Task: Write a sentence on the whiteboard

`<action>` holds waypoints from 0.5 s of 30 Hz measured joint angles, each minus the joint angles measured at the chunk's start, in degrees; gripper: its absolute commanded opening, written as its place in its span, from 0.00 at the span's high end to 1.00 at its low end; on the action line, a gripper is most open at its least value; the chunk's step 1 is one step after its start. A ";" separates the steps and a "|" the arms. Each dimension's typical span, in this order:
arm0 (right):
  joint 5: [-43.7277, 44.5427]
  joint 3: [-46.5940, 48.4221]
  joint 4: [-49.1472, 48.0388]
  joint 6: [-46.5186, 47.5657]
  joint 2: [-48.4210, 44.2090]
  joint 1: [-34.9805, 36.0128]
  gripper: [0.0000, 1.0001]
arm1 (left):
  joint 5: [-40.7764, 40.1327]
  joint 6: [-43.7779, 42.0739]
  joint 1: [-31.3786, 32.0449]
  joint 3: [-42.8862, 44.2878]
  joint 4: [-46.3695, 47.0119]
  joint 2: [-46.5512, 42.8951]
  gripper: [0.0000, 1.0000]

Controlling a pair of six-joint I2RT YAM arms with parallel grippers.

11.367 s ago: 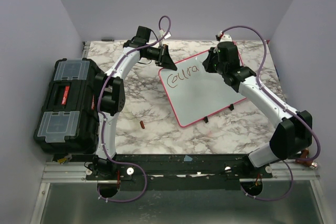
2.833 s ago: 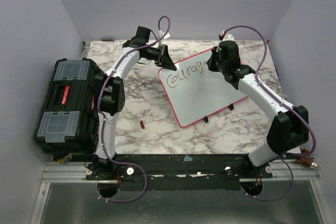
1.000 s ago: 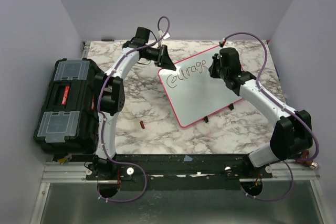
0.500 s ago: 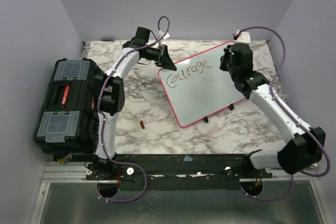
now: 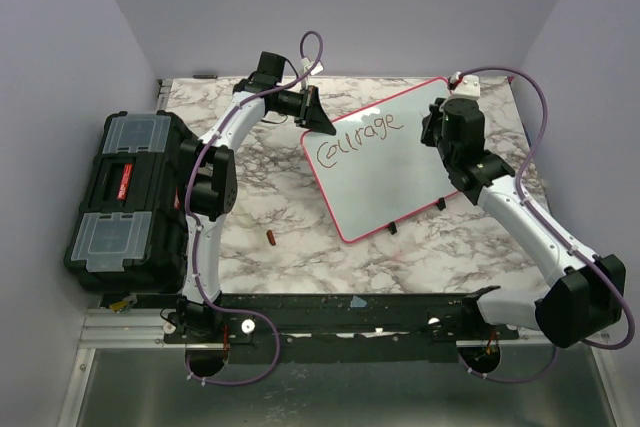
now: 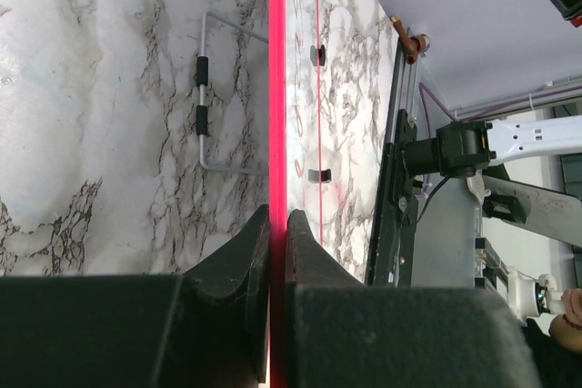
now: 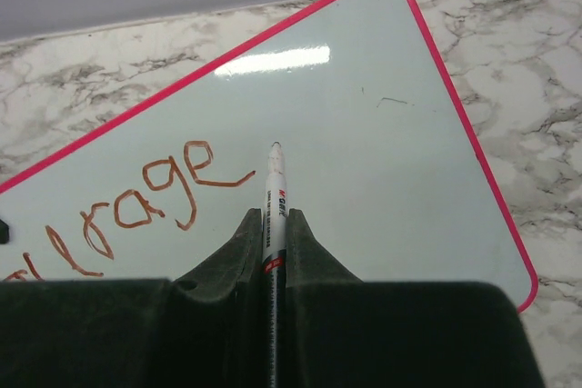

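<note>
The whiteboard (image 5: 390, 172), white with a pink-red rim, lies askew on the marble table. Its far left corner is pinched by my left gripper (image 5: 322, 123). The left wrist view shows those jaws (image 6: 278, 217) shut on the red rim (image 6: 277, 88). The sentence (image 5: 355, 139) is one brown-red word reading about "Courage". My right gripper (image 5: 437, 127) hovers over the board's far right part. It is shut (image 7: 274, 215) on a white marker (image 7: 275, 188), whose tip points at bare whiteboard (image 7: 382, 179) just right of the final "e" (image 7: 195, 165).
A black toolbox (image 5: 125, 197) fills the table's left edge. A small red-brown cap (image 5: 271, 238) lies on the marble table (image 5: 300, 247) near the front. A wire stand (image 6: 202, 88) shows under the board. Purple walls close in on three sides.
The word grew from "Coura" to "Courage". In the last second my right gripper swung right and away from the word's end with the marker. The left gripper has not moved.
</note>
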State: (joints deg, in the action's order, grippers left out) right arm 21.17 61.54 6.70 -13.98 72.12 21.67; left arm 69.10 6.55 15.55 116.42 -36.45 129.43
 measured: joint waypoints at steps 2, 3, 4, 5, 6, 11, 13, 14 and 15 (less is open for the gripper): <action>-0.02 -0.39 0.31 0.00 0.33 -0.09 0.99 | 0.02 0.00 0.00 0.00 0.00 0.00 1.00; -0.04 -0.39 0.31 -0.02 0.46 -0.20 0.99 | 0.02 0.00 0.00 0.00 0.00 0.00 1.00; -0.07 -0.39 0.31 -0.02 0.48 -0.31 0.99 | 0.02 0.00 0.00 0.00 0.00 0.00 1.00; -0.09 -0.39 0.31 -0.04 0.55 -0.46 0.99 | 0.04 0.00 0.00 0.00 0.02 0.00 1.00; -0.11 -0.39 0.31 -0.07 0.61 -0.63 0.99 | 0.07 0.00 0.00 0.00 0.04 0.00 1.00; -0.76 -0.20 0.70 -0.61 1.97 -2.25 0.99 | 0.15 0.00 -0.11 -1.05 0.81 -0.52 1.00; -1.14 0.22 1.46 -1.20 3.02 -3.48 0.99 | 0.17 0.00 -0.11 -1.05 0.94 -0.55 1.00; -1.38 0.37 2.05 -1.44 3.43 -3.87 0.99 | 0.17 0.13 -0.11 -1.05 0.98 -0.55 1.00; -1.64 0.46 2.69 -1.60 3.74 -4.20 0.99 | 0.17 0.20 -0.11 -1.05 0.98 -0.55 1.00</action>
State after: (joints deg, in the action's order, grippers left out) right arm 19.53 62.00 9.39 -15.57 75.85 17.47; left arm 69.28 6.74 15.44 115.37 -35.46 128.88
